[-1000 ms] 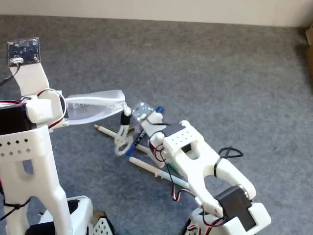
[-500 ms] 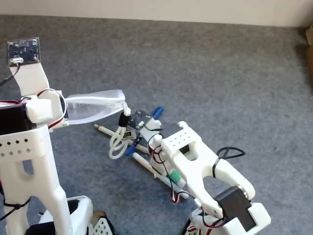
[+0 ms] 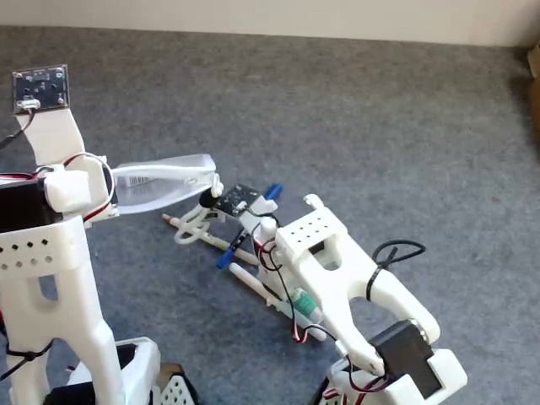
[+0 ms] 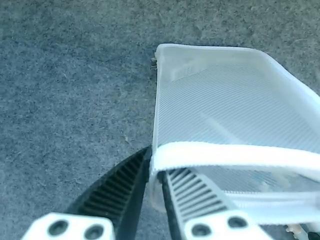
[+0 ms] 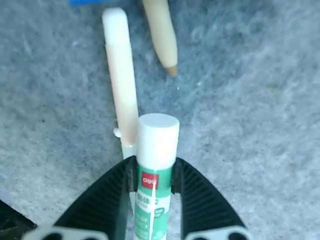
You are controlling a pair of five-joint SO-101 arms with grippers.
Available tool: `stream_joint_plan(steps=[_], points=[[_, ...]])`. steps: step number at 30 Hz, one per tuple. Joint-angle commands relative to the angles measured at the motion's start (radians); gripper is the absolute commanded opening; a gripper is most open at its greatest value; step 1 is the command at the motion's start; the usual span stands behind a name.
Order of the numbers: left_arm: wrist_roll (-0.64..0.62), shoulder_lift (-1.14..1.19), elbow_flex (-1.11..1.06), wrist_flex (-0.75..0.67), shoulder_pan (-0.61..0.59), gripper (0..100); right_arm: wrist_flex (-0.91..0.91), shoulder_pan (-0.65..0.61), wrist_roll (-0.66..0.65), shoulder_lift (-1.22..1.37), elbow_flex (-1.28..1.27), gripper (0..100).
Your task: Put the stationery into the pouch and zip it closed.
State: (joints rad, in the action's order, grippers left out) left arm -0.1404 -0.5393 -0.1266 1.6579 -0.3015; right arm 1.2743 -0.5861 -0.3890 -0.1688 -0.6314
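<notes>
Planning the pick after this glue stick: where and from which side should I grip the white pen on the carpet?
Take the white pen by the middle of its barrel, straight down from above, fingers across its length. It lies flat on the carpet, long and thin, and a beige pen tip sits close beside one end, so mid-barrel probably leaves the most room.

Grey carpet (image 3: 405, 126) covers the whole floor, a pale wall strip (image 3: 295, 17) runs along the back, and a brown edge (image 3: 535, 76) peeks in far right.
</notes>
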Motion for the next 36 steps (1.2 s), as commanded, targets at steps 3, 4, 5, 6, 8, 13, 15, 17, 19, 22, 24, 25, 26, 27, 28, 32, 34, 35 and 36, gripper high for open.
stream_joint_plan(steps=[3, 4, 5, 6, 8, 13, 15, 17, 19, 22, 24, 25, 26, 27, 28, 32, 34, 35, 36], points=[[-0.009, 0.01, -0.002, -0.005, -0.015, 1, 0.102, -0.018, -0.015, -0.117, 0.059, 0.4], [-0.009, 0.01, -0.002, -0.005, -0.015, 1, 0.111, -0.018, -0.017, -0.159, 0.058, 0.4], [-0.009, 0.01, -0.002, -0.005, -0.015, 1, 0.11, -0.018, -0.017, -0.199, 0.053, 0.4], [-0.009, 0.01, -0.002, -0.005, -0.015, 1, 0.114, -0.018, -0.018, -0.232, 0.05, 0.4], [-0.009, 0.01, -0.002, -0.005, -0.015, 1, 0.116, -0.018, -0.018, -0.3, 0.018, 0.4], [-0.009, 0.01, -0.002, -0.005, -0.015, 1, 0.11, -0.018, -0.012, -0.418, -0.044, 0.4], [-0.009, 0.01, -0.002, -0.005, -0.015, 1, 0.11, -0.018, -0.012, -0.455, -0.048, 0.4], [-0.009, 0.01, -0.002, -0.005, -0.015, 1, 0.11, -0.018, -0.006, -0.486, -0.048, 0.4], [-0.009, 0.01, -0.002, -0.005, -0.015, 1, 0.108, -0.018, 0.046, -0.515, -0.048, 0.4], [-0.009, 0.01, -0.002, -0.005, -0.013, 1, 0.107, -0.018, 0.117, -0.558, -0.047, 0.4], [-0.011, 0.01, -0.002, -0.005, -0.012, 1, 0.085, -0.018, 0.15, -0.587, -0.045, 0.6], [-0.011, 0.01, -0.002, -0.005, -0.012, 1, 0.067, -0.018, 0.175, -0.602, -0.045, 0.6], [-0.011, 0.01, -0.002, -0.005, -0.012, 1, 0.044, -0.018, 0.209, -0.618, -0.048, 0.8], [-0.011, 0.01, -0.002, -0.005, -0.012, 1, 0.022, -0.018, 0.242, -0.631, -0.051, 0.9], [-0.011, 0.01, -0.002, -0.005, -0.012, 1, 0.002, -0.018, 0.282, -0.645, -0.053, 0.9], [-0.046, 0.01, -0.002, -0.005, -0.013, 1, -0.025, -0.067, 0.373, -0.702, -0.053, 0.9], [-0.049, 0.01, -0.002, -0.005, -0.012, 1, -0.027, -0.111, 0.381, -0.742, -0.048, 0.6], [-0.049, 0.01, -0.002, -0.005, -0.01, 1, -0.027, -0.134, 0.382, -0.762, -0.047, 0.5], [-0.049, 0.01, -0.002, -0.005, -0.01, 1, -0.027, -0.156, 0.382, -0.786, -0.047, 0.5]])
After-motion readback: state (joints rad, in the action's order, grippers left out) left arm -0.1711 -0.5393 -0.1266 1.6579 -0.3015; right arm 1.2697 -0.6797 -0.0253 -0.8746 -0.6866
